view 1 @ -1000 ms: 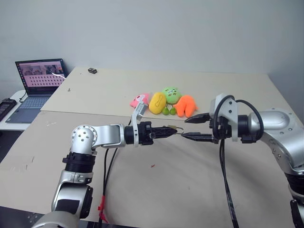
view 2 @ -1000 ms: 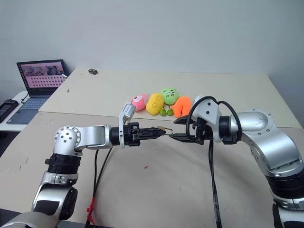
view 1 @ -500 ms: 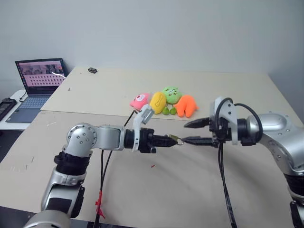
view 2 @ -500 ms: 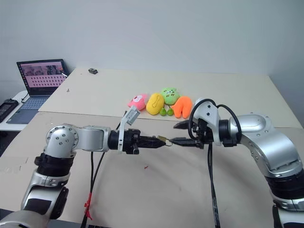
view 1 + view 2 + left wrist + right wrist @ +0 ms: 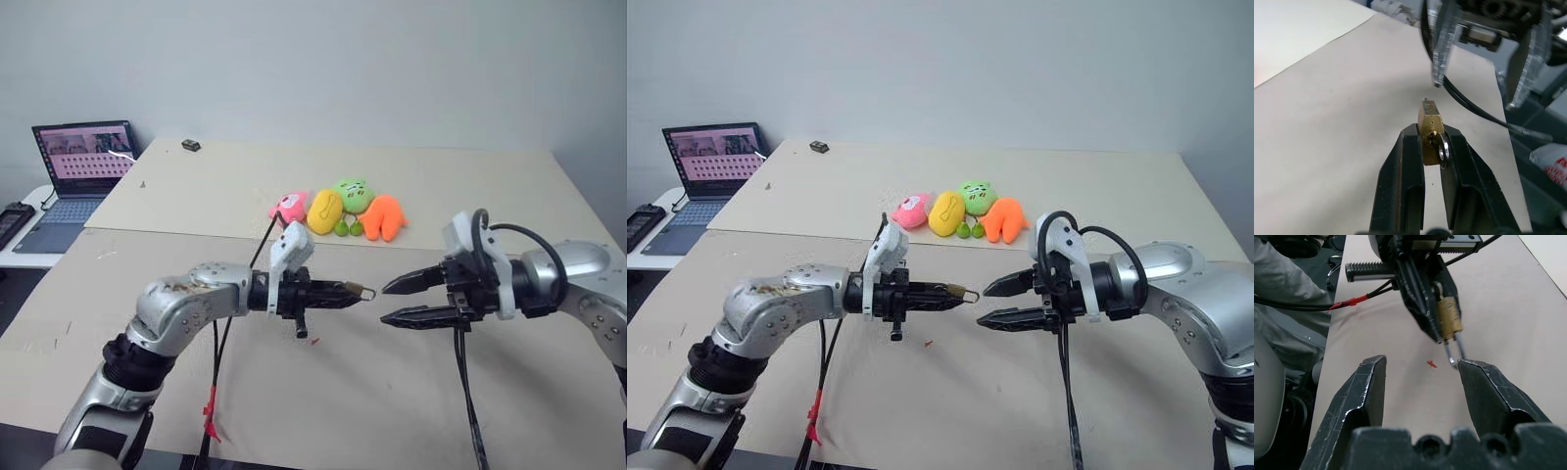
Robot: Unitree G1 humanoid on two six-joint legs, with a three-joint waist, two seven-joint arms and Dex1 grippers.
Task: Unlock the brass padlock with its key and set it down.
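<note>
The small brass padlock (image 5: 1429, 122) hangs in the air over the table, pinched by its body in my left gripper (image 5: 1431, 132), which is shut on it. A silver key (image 5: 1443, 148) sticks out of the lock's end between the two black fingers. The thin shackle (image 5: 1454, 351) points toward my right gripper (image 5: 384, 303). That gripper is open with nothing in it, a short way to the right of the padlock (image 5: 357, 290) and facing it, with one fingertip close to the shackle's end.
Several plush toys (image 5: 339, 210) lie in a row behind the grippers. A laptop (image 5: 80, 164) stands on a side table at far left, and a small black object (image 5: 191, 146) lies near the table's back edge. A red speck (image 5: 314, 340) lies below the left gripper.
My left wrist has rolled, turning the padlock with it. Both hands have drawn back a little, and the right gripper, which was at the shackle, now stands apart from it.
</note>
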